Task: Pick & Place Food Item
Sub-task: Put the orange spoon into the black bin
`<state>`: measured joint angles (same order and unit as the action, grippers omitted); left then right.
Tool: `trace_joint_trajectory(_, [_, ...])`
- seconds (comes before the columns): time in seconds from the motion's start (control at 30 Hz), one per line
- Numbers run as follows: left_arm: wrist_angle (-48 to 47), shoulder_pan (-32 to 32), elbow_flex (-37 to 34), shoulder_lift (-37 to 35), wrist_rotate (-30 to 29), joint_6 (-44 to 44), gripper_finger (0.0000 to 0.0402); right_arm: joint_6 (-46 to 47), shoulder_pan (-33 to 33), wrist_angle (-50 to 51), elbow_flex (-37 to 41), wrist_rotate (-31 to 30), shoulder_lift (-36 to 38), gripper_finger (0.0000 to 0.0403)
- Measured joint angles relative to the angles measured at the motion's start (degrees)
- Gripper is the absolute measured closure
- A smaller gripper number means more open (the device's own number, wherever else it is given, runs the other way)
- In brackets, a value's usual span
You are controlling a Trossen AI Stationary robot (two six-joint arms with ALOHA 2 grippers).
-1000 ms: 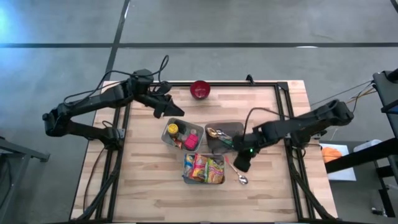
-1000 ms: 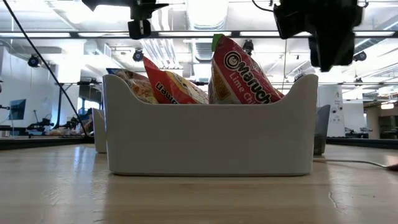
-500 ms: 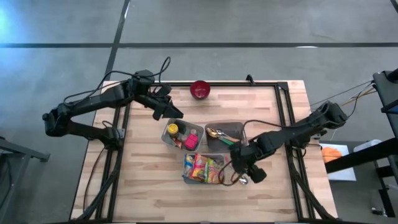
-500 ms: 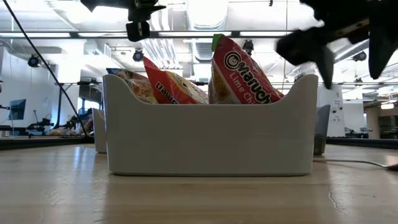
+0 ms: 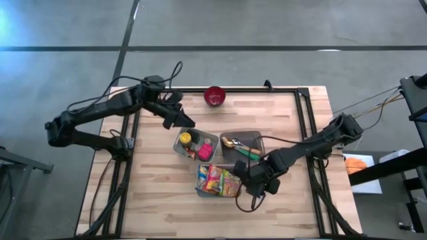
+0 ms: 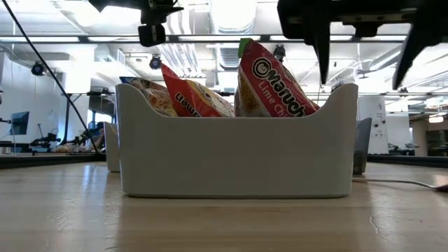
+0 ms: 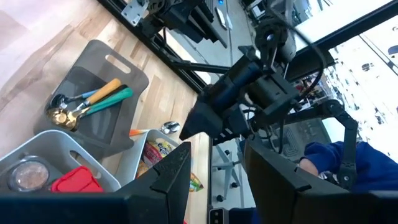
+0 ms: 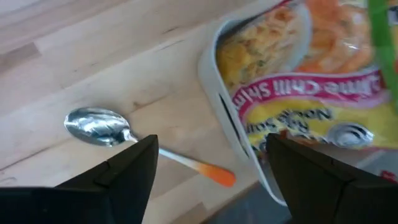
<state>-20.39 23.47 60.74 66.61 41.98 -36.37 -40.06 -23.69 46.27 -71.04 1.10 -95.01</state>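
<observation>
**A:** Status, left to right. Use the noodle bin as reference.

**B:** My left gripper [image 5: 183, 121] hangs in the air well back and left of the noodle bin [image 6: 238, 154]. Its jaws are partly spread, with nothing between them.

**A:** What's under it?

**B:** It sits just off the far left corner of the grey bin [image 5: 179, 148]. That bin stands directly behind the noodle bin, a bit to its left. It holds a round lidded jar and something red and pink. I can't tell what the red thing is.

**A:** Bowl?

**B:** The red bowl [image 5: 214, 96] is far behind the noodle bin, at the table's back edge. It's well apart from everything else.

**A:** Food item?

**B:** All the packets are in the noodle bin, standing on end and leaning. There's a red packet [image 6: 192, 98] left of centre. The lime ramen packet [image 6: 269, 77] is right of centre, sticking up above the rim. I'm not gripping any of them.

**A:** Right side?

**B:** The dark tray [image 5: 248, 137] is behind the noodle bin's right half. Spoons [image 5: 235, 143] lie in it, one with a green handle and one with an orange handle.

**A:** Right gripper?

**B:** My right gripper [image 6: 362, 66] is over the noodle bin's right end wall, above rim height. Its jaws are spread wide and empty.

**A:** Anything loose?

**B:** One spoon [image 8: 99, 124] lies flat on the wood just right of the noodle bin, under that gripper. It has an orange handle tip and isn't touching the bin.
</observation>
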Motion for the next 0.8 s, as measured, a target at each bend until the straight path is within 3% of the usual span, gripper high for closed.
trace_joint_trajectory(0.17, [-0.1, 1.0, 0.0, -1.3, 0.0, 0.4, 0.0249, -1.6, -2.0, 1.3, 0.0, -3.8, -1.8, 0.0097])
trace_joint_trajectory(0.27, [-0.1, 2.0, 0.1, -2.0, 0.0, 0.4, 0.0249, -7.8, -3.4, 3.2, 0.4, -6.7, -3.0, 0.0097])
trace_joint_trajectory(0.43, [-0.6, 3.6, 0.1, -3.0, 0.0, 0.4, 0.0249, -11.3, -5.2, 4.9, 0.6, -15.3, -3.5, 0.0097])
trace_joint_trajectory(0.8, [-0.8, 3.9, -0.1, -3.5, 0.0, 0.4, 0.0249, -18.6, -5.5, 5.0, 0.6, -15.7, -3.5, 0.0096])
